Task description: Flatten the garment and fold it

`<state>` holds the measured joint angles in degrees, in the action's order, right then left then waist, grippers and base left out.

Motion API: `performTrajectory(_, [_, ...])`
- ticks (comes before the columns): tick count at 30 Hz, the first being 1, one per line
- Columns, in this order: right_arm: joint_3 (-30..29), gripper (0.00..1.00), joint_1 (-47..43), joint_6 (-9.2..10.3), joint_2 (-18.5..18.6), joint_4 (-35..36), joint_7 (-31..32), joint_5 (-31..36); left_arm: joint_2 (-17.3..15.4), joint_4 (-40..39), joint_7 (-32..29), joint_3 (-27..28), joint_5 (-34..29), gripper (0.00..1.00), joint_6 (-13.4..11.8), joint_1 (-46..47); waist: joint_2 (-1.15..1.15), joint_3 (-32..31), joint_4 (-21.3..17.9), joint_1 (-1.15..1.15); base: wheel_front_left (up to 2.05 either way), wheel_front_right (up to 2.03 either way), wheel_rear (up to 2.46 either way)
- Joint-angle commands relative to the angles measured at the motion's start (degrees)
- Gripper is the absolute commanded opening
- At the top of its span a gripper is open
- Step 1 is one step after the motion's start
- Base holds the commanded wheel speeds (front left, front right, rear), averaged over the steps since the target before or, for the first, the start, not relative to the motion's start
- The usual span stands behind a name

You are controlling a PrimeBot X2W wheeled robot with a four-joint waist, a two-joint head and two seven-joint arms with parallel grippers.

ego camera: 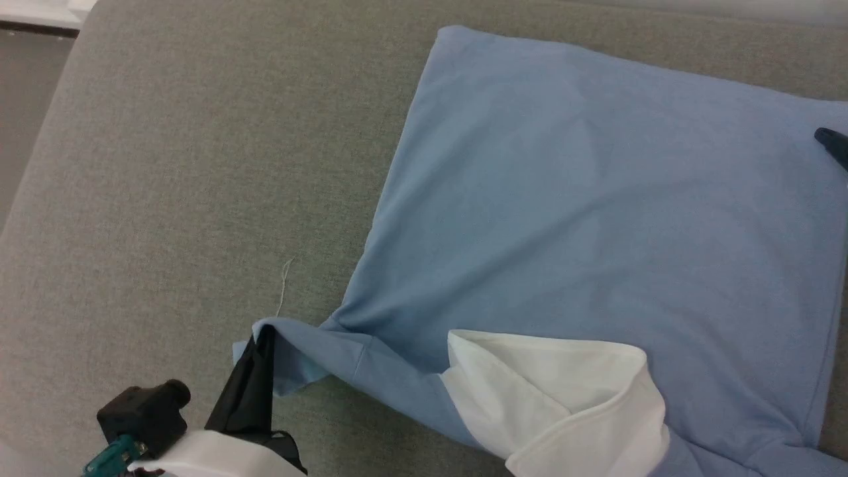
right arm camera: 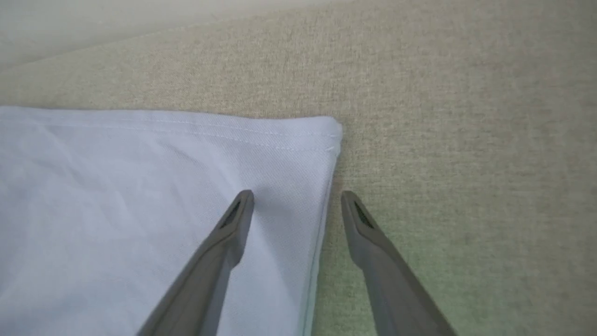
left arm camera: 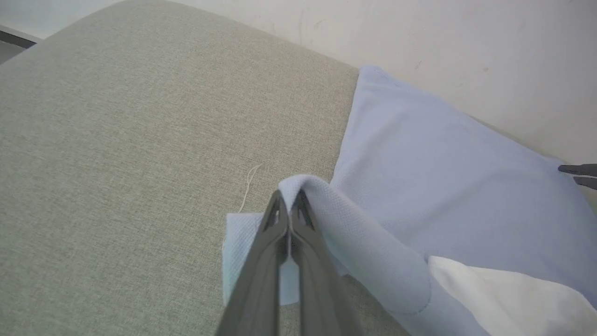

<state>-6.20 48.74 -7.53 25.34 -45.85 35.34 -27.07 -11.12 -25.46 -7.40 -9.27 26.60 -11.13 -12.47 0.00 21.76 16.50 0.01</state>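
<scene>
The garment (ego camera: 583, 199), a light blue shirt, lies mostly flat on a grey fabric surface (ego camera: 172, 199), its white collar (ego camera: 550, 384) turned up at the near edge. My left gripper (ego camera: 263, 339) is shut on the sleeve, which is pulled to a point toward the lower left. The left wrist view shows its fingers (left arm camera: 289, 205) pinching a raised fold of the blue cloth (left arm camera: 443, 177). My right gripper (right arm camera: 296, 200) is open astride the garment's (right arm camera: 116, 186) side edge near a hem corner, one finger over cloth and one over the surface. Its tip (ego camera: 832, 143) shows at the far right.
A loose pale thread (ego camera: 285, 288) lies on the surface just beyond the held sleeve. The surface's left edge (ego camera: 46, 132) drops to a darker floor. A pale wall (left arm camera: 466, 42) runs behind the far edge. Bare grey fabric stretches left of the garment.
</scene>
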Motion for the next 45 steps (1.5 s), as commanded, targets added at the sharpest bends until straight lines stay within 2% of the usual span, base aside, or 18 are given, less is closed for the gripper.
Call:
performTrajectory(1, [0.22, 1.00, 0.90, 0.04, 0.26, -0.71, 0.24, 0.53, 0.11, 0.17, 0.43, -0.02, -0.69, 0.00, 0.35, 1.09, 0.00, 2.96, 2.43, -0.01, 0.00, 0.00, 0.00])
performTrajectory(6, [1.33, 1.00, 2.66, 0.04, -0.13, -6.13, 5.30, 2.51, 0.08, 1.22, 0.85, -0.50, -0.67, 0.00, 0.90, 2.30, 0.00, 3.51, 2.59, -0.01, 0.00, 0.00, 0.00])
performTrajectory(7, [1.70, 0.68, 2.63, 0.04, -0.22, -7.26, 7.27, 2.69, 0.06, 1.42, 0.89, -0.52, -0.66, 0.00, 0.93, 2.44, 0.00, 3.44, 2.55, -0.01, 0.00, 0.00, 0.00])
performTrajectory(8, [1.91, 0.32, 2.58, 0.04, -0.27, -8.32, 9.08, 2.78, 0.03, 1.62, 0.92, -0.52, -0.66, 0.00, 0.95, 2.54, 0.00, 3.31, 2.45, -0.01, 0.00, 0.00, 0.00])
performTrajectory(9, [2.24, 0.12, 2.51, 0.04, -0.38, -9.05, 10.54, 2.93, -0.02, 1.83, 0.94, -0.54, -0.65, 0.00, 0.98, 2.62, 0.00, 3.06, 2.33, -0.01, 0.00, 0.00, 0.00])
performTrajectory(10, [2.54, 0.00, 2.44, 0.04, -0.50, -9.43, 11.43, 3.04, -0.07, 2.03, 0.93, -0.55, -0.61, 0.00, 1.02, 2.67, 0.00, 2.74, 2.18, -0.01, 0.00, 0.00, 0.00])
performTrajectory(13, [3.71, 0.00, 2.27, 0.04, -0.74, -8.82, 11.42, 3.25, -0.32, 2.59, 0.81, -0.41, -0.49, 0.00, 1.03, 2.64, 0.00, 1.53, 1.42, -0.01, 0.00, 0.00, 0.00])
performTrajectory(17, [6.33, 0.00, 2.05, 0.04, 0.08, -5.42, 8.39, 3.23, -0.83, 3.21, 0.67, 0.06, -0.45, 0.00, 0.89, 2.56, 0.00, -1.08, -0.04, -0.01, 0.00, 0.00, 0.00])
performTrajectory(21, [10.56, 0.00, 1.06, 0.04, 2.53, 1.20, 4.42, 1.58, -1.85, 3.55, 0.23, 1.06, -0.65, 0.00, 0.44, 1.93, 0.00, -4.67, -2.12, -0.01, 0.00, 0.00, 0.00])
performTrajectory(24, [13.90, 0.00, -1.45, 0.04, 5.80, 7.60, 2.51, -0.60, -2.62, 3.63, -0.23, 2.13, -0.71, 0.00, -0.20, 0.95, 0.00, -7.56, -4.24, -0.01, 0.00, 0.00, 0.00])
performTrajectory(30, [17.12, 0.00, -12.44, 0.04, 13.03, 21.64, 2.05, -4.95, -4.43, 3.97, -1.42, 4.86, -0.77, 0.00, -1.82, -2.23, 0.00, -13.06, -10.06, -0.01, 0.00, 0.00, 0.00])
performTrajectory(35, [13.45, 0.00, -28.36, 0.04, 15.77, 32.40, 3.66, -6.31, -5.55, 4.55, -2.47, 6.91, 0.13, 0.00, -2.55, -5.10, 0.00, -16.24, -14.93, -0.01, 0.00, 0.00, 0.00])
performTrajectory(39, [8.10, 0.00, -42.87, 0.04, 13.47, 38.55, 5.00, -6.22, -5.89, 5.35, -2.76, 8.09, 0.87, 0.00, -2.96, -6.47, 0.00, -17.03, -18.28, -0.01, 0.00, 0.00, 0.00])
performTrajectory(41, [5.71, 0.00, -49.72, 0.04, 11.07, 41.25, 5.48, -5.79, -6.11, 5.94, -2.91, 8.51, 1.18, 0.00, -3.00, -6.91, 0.00, -17.19, -19.59, -0.01, 0.00, 0.00, 0.00])
performTrajectory(45, [1.41, 0.00, -60.76, 0.04, 3.85, 45.31, 6.81, -4.77, -6.51, 7.25, -3.02, 9.18, 1.54, 0.00, -3.12, -7.13, 0.00, -17.44, -21.48, -0.01, 0.00, 0.00, 0.00])
